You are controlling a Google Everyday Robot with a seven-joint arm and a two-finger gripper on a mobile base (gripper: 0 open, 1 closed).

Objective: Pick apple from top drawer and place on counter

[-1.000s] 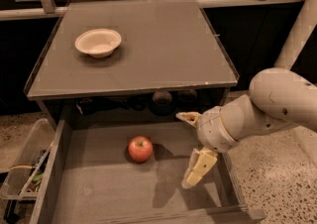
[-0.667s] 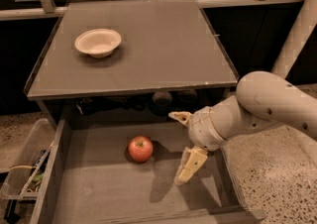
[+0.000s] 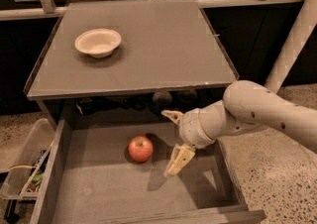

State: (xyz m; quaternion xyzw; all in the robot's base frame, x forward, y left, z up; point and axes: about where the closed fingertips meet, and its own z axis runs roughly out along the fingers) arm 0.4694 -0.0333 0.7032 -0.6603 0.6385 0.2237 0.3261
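Observation:
The red apple (image 3: 140,148) lies on the bare bottom of the open top drawer (image 3: 99,188), near the middle toward the back. My gripper (image 3: 173,141) hangs over the drawer just right of the apple, a small gap apart. It is open and empty, with one pale finger (image 3: 172,115) pointing back and the other (image 3: 179,160) pointing down and forward. The counter (image 3: 163,49) is the flat grey-brown top above the drawer.
A white bowl (image 3: 98,42) stands on the counter's left part. A clear plastic bin (image 3: 25,161) with odds and ends sits left of the drawer. A pale slanted pole (image 3: 292,39) stands at the right. A rail runs behind the counter.
My gripper and arm have moved left across the drawer, closing in on the apple. The apple and bowl have not moved.

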